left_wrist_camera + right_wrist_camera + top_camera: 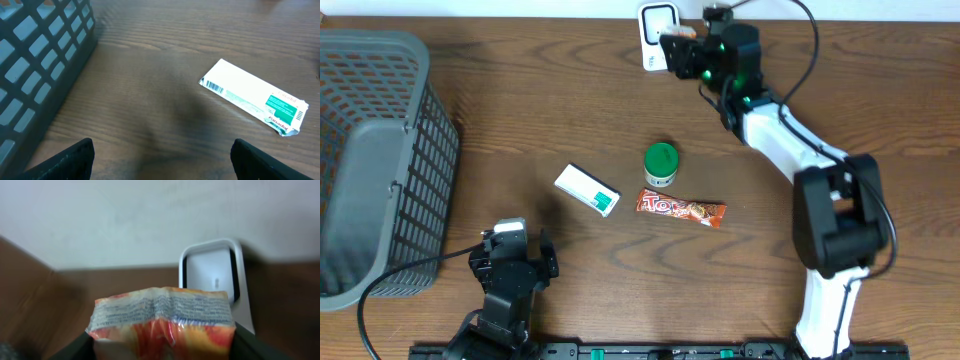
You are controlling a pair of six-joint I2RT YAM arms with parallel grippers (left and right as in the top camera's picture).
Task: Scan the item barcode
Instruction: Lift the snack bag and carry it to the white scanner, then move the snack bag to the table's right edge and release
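orange crinkly plastic snack packet (162, 315): seemed light, soft, slippery. your right gripper (162, 347) pinched one end; left gripper (162, 160) stood spread, empty.

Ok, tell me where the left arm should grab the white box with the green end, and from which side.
Best grip the white box across its narrow width, near the middle, coming down from above. It lies flat and long on the table, so its two long edges suit the fingers of the open left gripper, turned to match its slant.
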